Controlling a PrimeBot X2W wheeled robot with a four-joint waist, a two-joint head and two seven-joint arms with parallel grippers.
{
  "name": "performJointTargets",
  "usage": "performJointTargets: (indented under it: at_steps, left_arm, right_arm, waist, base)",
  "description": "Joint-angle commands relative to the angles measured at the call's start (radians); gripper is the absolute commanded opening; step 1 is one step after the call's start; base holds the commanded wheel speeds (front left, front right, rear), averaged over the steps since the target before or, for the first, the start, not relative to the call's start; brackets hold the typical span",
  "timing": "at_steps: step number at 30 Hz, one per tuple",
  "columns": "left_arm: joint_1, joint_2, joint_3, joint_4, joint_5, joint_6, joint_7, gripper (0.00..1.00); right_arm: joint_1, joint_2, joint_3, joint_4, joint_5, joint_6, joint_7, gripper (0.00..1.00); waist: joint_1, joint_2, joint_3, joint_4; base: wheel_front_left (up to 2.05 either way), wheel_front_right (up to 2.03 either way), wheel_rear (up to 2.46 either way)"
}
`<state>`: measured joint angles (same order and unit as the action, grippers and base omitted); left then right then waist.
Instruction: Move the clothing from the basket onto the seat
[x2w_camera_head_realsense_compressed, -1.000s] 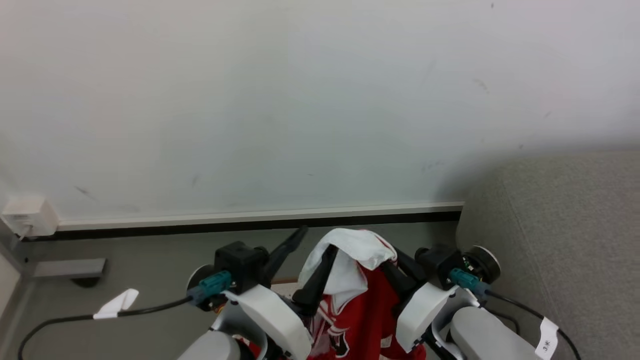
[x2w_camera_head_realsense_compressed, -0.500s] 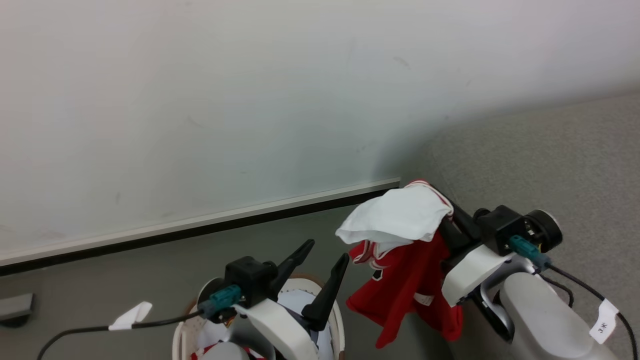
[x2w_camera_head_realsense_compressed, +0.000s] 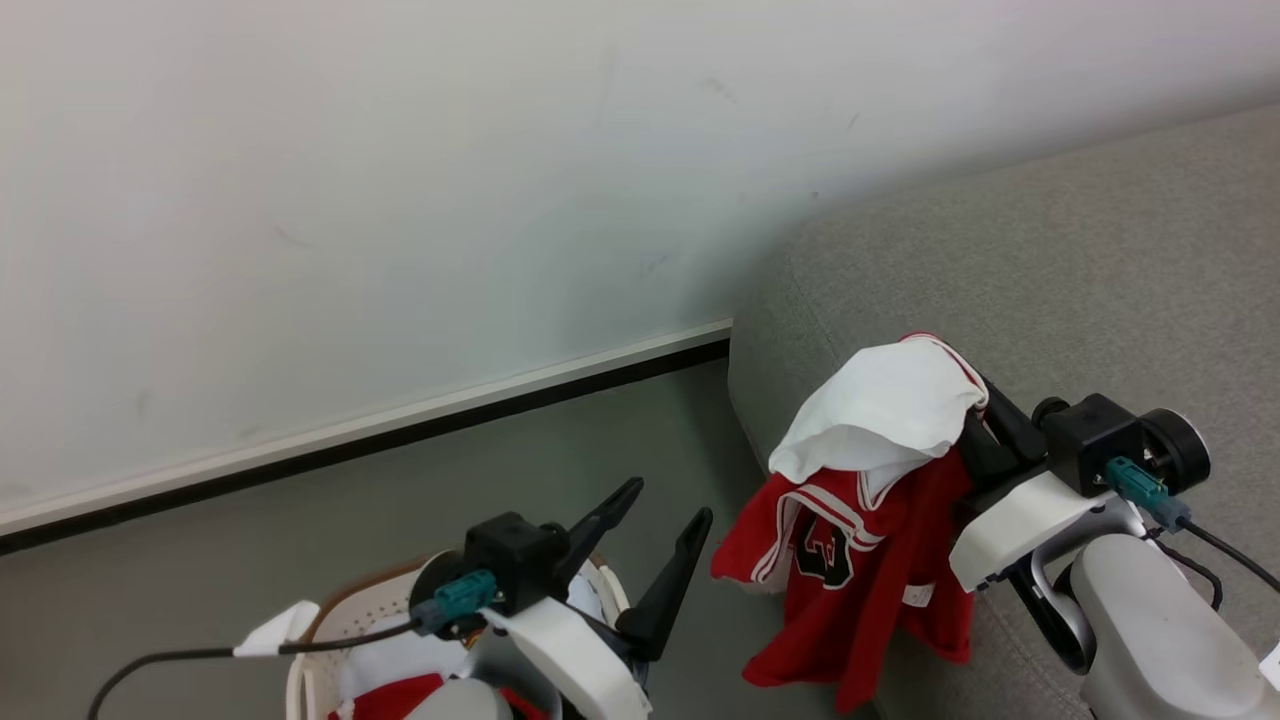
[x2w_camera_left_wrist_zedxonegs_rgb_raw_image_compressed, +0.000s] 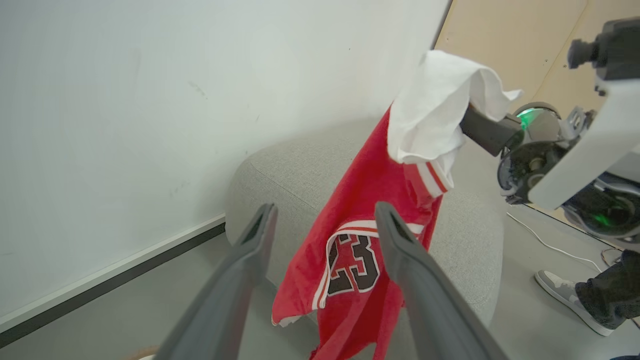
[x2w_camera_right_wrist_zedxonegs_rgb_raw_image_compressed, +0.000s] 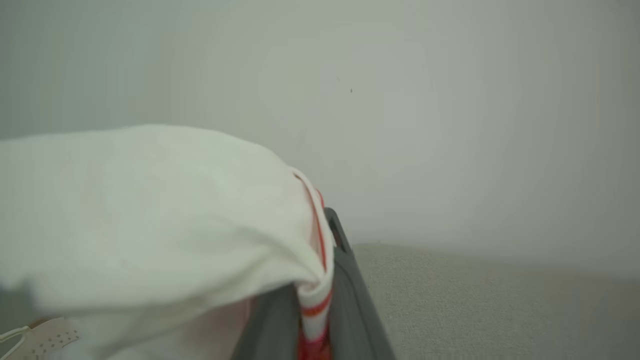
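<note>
The clothing (x2w_camera_head_realsense_compressed: 880, 570), a red jersey with a white layer flopped over its top, hung free in the air against the rounded end of the seat (x2w_camera_head_realsense_compressed: 1050, 280). It was off the floor and not yet resting on the cushion. The right gripper (x2w_camera_head_realsense_compressed: 985, 425) was clamped on its striped trim, and the wrist view showed the two fingers pinched together on it.

A second before, the jersey had hung straight above the basket (x2w_camera_head_realsense_compressed: 345, 625) with the left gripper (x2w_camera_head_realsense_compressed: 670, 500) close against it. It had since been swung across to the seat as the robot turned. The left gripper stood apart over the basket, fingers spread and empty.

The lift-out looked finished and the carry was under way. The jersey apparently needed to go further over the seat before being let go. More red and white cloth (x2w_camera_head_realsense_compressed: 395, 690) lay in the basket, so another trip seemed likely.
</note>
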<state>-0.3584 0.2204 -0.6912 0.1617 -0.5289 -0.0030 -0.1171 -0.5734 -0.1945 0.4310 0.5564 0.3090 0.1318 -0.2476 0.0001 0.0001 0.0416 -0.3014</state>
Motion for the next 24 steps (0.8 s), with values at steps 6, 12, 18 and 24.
performJointTargets:
  at_steps: [6, 12, 18, 24]
  left_arm:
    - [-0.047, 0.021, -0.003, 0.000, 0.013, -0.018, 0.001, 1.00]
    - [-0.118, 0.043, 0.002, -0.011, 0.035, -0.038, 0.008, 1.00]
    - [-0.220, 0.072, 0.013, -0.030, 0.061, -0.061, 0.020, 1.00]
    - [-0.310, 0.085, 0.030, -0.053, 0.063, -0.076, 0.010, 1.00]
  right_arm:
    - [-0.027, -0.020, -0.045, -0.038, 0.010, -0.002, 0.026, 0.00]
    - [-0.137, -0.065, -0.093, -0.085, -0.018, -0.002, 0.086, 0.00]
    - [-0.318, -0.133, -0.200, -0.138, -0.061, -0.002, 0.171, 0.00]
    - [-0.535, -0.247, -0.341, -0.179, -0.124, -0.002, 0.290, 0.00]
  waist:
    - [-0.0001, -0.0001, 0.073, 0.026]
    - [-0.0001, -0.0001, 0.187, 0.068]
    - [-0.0001, -0.0001, 0.345, 0.124]
    - [-0.0001, -0.0001, 0.480, 0.174]
  base:
    - [0.00, 0.00, 0.00]
    - [0.00, 0.00, 0.00]
    - [0.00, 0.00, 0.00]
    - [0.00, 0.00, 0.00]
